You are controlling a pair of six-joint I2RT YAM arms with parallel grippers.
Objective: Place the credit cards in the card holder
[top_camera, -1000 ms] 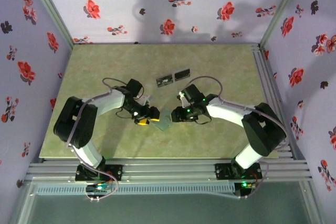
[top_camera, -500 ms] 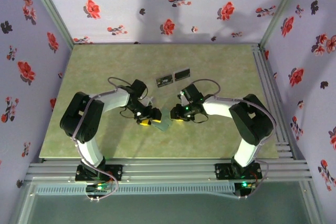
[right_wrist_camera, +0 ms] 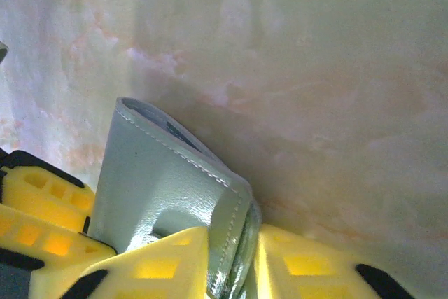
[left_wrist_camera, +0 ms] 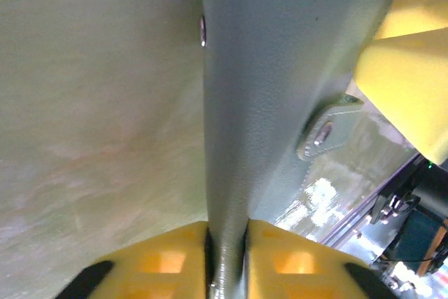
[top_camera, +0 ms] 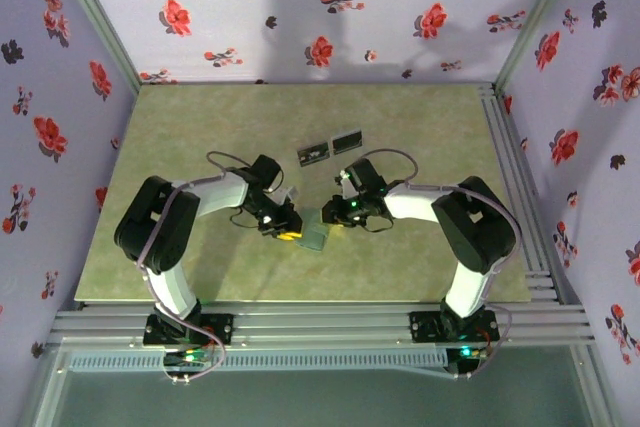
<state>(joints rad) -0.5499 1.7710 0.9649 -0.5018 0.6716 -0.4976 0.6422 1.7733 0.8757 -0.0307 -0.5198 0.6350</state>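
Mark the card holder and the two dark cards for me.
card holder (left_wrist_camera: 280, 68): left wrist view, grey-teal outer face.
left dark card (top_camera: 313, 154): top external view, its middle.
right dark card (top_camera: 347, 140): top external view, its middle.

Gripped edge-on between yellow fingers of the left gripper (left_wrist_camera: 227, 250): a slate grey-teal grained folding card holder (left_wrist_camera: 273, 68). Small snap tab (left_wrist_camera: 325, 131) on its face; mottled green tabletop (left_wrist_camera: 98, 103) alongside.

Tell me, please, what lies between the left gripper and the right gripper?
The card holder spans that gap in the top view, with the left gripper and right gripper at opposite ends; each wrist view shows yellow fingers pinching its edge.
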